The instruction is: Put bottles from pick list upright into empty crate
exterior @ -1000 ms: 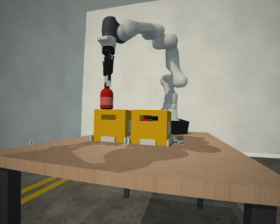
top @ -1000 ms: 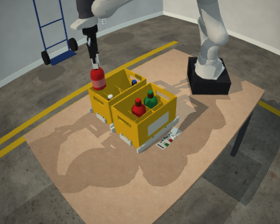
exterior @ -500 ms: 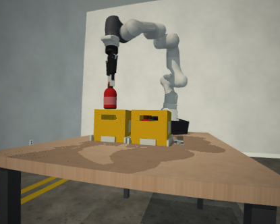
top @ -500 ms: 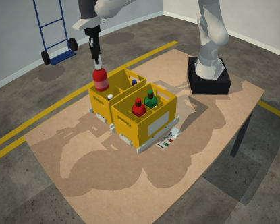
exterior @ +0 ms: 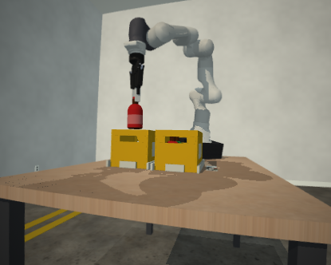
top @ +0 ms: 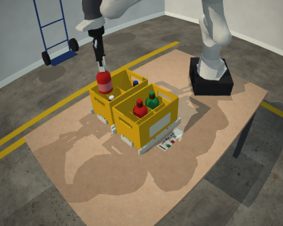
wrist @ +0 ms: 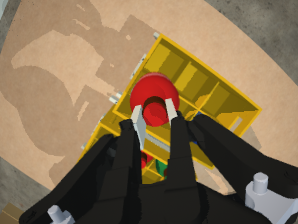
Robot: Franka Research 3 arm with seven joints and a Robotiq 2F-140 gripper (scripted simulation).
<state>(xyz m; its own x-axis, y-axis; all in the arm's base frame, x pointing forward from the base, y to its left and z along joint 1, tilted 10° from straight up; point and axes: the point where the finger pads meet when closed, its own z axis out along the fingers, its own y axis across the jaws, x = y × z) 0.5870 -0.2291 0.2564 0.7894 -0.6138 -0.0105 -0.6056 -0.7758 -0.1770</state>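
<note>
My gripper is shut on the neck of a red bottle. The bottle hangs upright over the far crate, its base about level with the rim in the exterior view. A blue-capped bottle and a white-capped bottle stand in that crate. The near crate holds another red bottle and a green bottle. The pick list lies beside the near crate; green and red squares show, its figures are too small to read.
The two yellow crates stand side by side, with pale low blocks around their bases. Inner dividers split them into compartments. The arm's black base stands on the table at the back right. A blue hand truck is on the floor behind.
</note>
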